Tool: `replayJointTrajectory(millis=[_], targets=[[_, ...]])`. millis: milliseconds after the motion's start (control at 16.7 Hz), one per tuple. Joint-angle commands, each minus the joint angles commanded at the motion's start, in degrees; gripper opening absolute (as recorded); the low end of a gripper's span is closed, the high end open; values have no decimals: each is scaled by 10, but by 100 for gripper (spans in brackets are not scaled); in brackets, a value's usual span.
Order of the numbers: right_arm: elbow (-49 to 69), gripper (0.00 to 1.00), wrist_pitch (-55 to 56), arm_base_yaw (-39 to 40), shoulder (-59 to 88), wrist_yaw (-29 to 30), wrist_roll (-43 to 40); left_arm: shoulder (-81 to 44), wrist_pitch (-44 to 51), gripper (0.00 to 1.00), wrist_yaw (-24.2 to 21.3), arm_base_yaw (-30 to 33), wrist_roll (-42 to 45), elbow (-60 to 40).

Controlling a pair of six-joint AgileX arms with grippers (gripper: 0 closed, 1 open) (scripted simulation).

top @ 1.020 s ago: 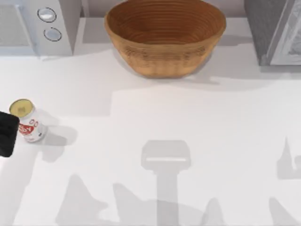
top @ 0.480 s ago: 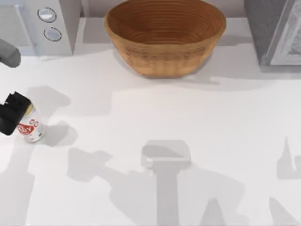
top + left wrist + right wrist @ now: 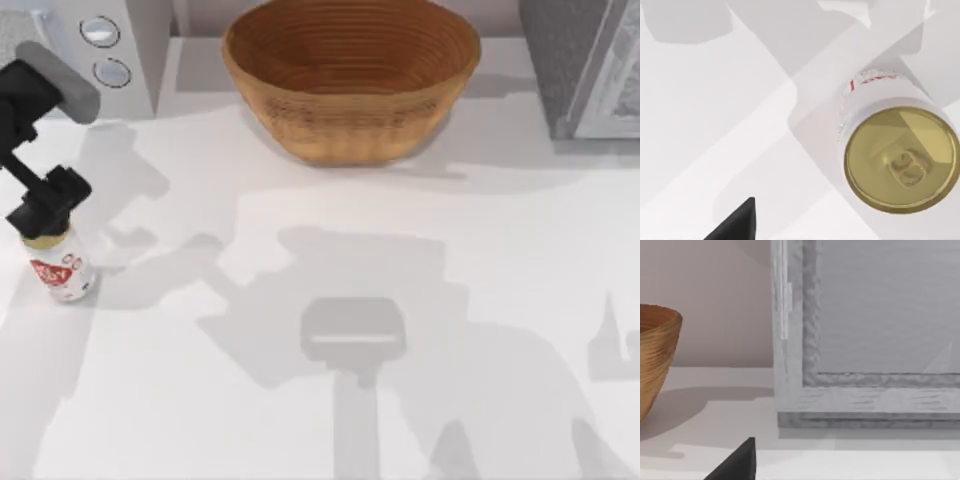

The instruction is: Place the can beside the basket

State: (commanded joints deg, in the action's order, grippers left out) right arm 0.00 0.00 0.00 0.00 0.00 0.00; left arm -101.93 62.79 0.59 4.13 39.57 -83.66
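Dull gold metal, the pull-tab lid of the can (image 3: 901,159), lies directly beneath my left wrist camera; in the top view the can (image 3: 60,270) stands upright at the left edge of the frame, mid-height, on the white table (image 3: 400,250). One second ago my left gripper (image 3: 45,212) sat low at the frame's left edge beside the can; it has since swung up and over, and now hangs just above the can's lid, its black arm reaching in from the upper left corner. I judge this to be alignment for a top-down grasp, with lifting not yet begun. Whether its fingers are spread or pressed together I cannot tell.

The basket (image 3: 350,80), orange-brown coiled weave with horizontal ribs and a bowl shape, rests at the top centre of the frame, well apart from the can. The can is a smooth white cylinder with a red label. My right arm is parked; its wrist view faces the basket's rim (image 3: 657,355) and a grey textured panel (image 3: 880,315).
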Motion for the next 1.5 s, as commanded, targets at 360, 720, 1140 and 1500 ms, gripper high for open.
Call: replayJointTrajectory(millis=[360,720,1140,1500], targets=[[0,100,0,0,0,0,0,-87,64,100,-6,-1,29,-63],[0,100,0,0,0,0,0,-89,53,100,-6,-2,29,-52],[0,100,0,0,0,0,0,-117,-62,100,-7,-2,30,33],[0,100,0,0,0,0,0,-118,-63,85,-7,-2,30,34]])
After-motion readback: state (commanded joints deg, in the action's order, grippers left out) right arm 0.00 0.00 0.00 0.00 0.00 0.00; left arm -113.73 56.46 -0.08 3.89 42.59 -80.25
